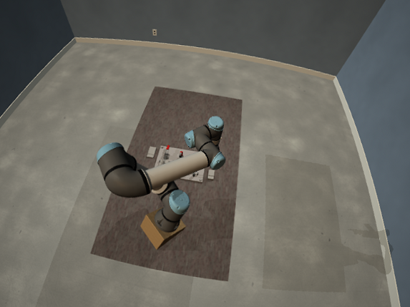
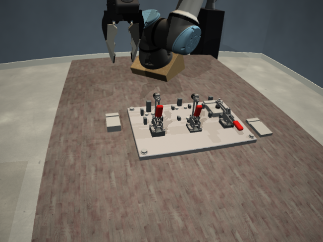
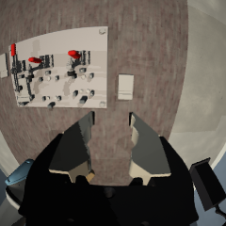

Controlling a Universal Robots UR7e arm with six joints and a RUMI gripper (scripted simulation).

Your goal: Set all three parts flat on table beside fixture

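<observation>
Top view: arm (image 1: 176, 167) folded over the fixture plate (image 1: 162, 163) near the middle of the brown surface (image 1: 116, 233). Two pale blocks visible, one just off the plate's left edge (image 1: 150, 151) and one just off its right edge (image 1: 210, 174). Too small here to read the clamps.

Exterior view: end effector (image 2: 122, 55) high above the far left part of the surface, near the arm's base block (image 2: 166, 72), well apart from the fixture. Fingers partly open, nothing between them. Two parts already flat on the surface beside the plate, one toward the left edge (image 2: 113, 121), one toward the right edge (image 2: 259, 126). Third part (image 2: 212, 108) apparently in its nest at the plate's right end, under a toggle clamp with its red handle (image 2: 237, 125) lying down; the other two clamps' handles (image 2: 158, 110) (image 2: 197, 110) upright, seemingly released.

Wrist view: looking down past both pale fingers onto bare surface, plate at upper left, one laid-out part (image 3: 125, 87) just ahead of the fingertips.

For the step in hand, probably: travel across to the right end of the plate, stay high over the upright handles, lift the lowered red handle first, then grip the last part square across its narrow sides. Risk of snagging a raised clamp if lowered early.
</observation>
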